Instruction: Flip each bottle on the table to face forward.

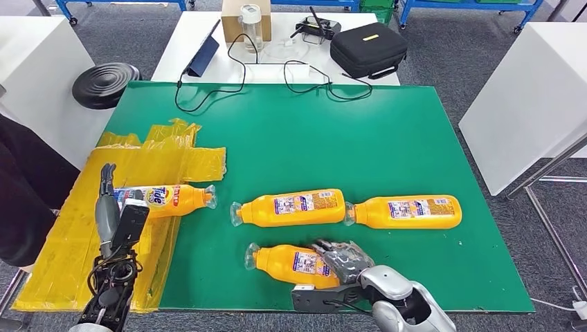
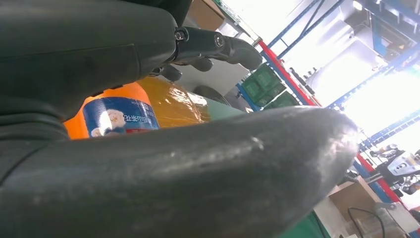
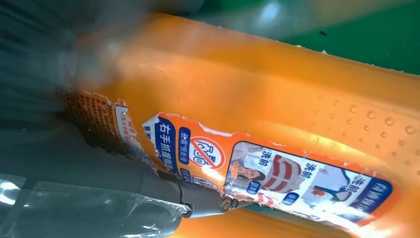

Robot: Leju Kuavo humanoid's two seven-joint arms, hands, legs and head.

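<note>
The right hand has its dark fingers draped over the base end of the nearest bottle, an orange detergent bottle lying on its side near the front edge of the green table, cap end toward the robot's left; the right wrist view shows a finger pressed against its torn back label, so the hand touches and partly wraps it, though whether the hold is firm I cannot tell. This bottle shows its small-print back face, and the step in hand looks to be lifting it and tipping it cap end up. To do that well the fingers should bear on the flattened shoulder of the body rather than the glossy label, which looks slick and is peeling at the edges, and the lift should stay slow so the smooth plastic does not skid in the hand. The left hand lies alongside the Tide bottle, which rests on crinkled yellow plastic sheeting with its logo up; the left wrist view shows the bottle beyond its open thumb and fingers, so it holds nothing. Two more orange bottles, the middle bottle and the right-hand bottle, lie end to end farther back, both showing back labels, apart from either hand.
</note>
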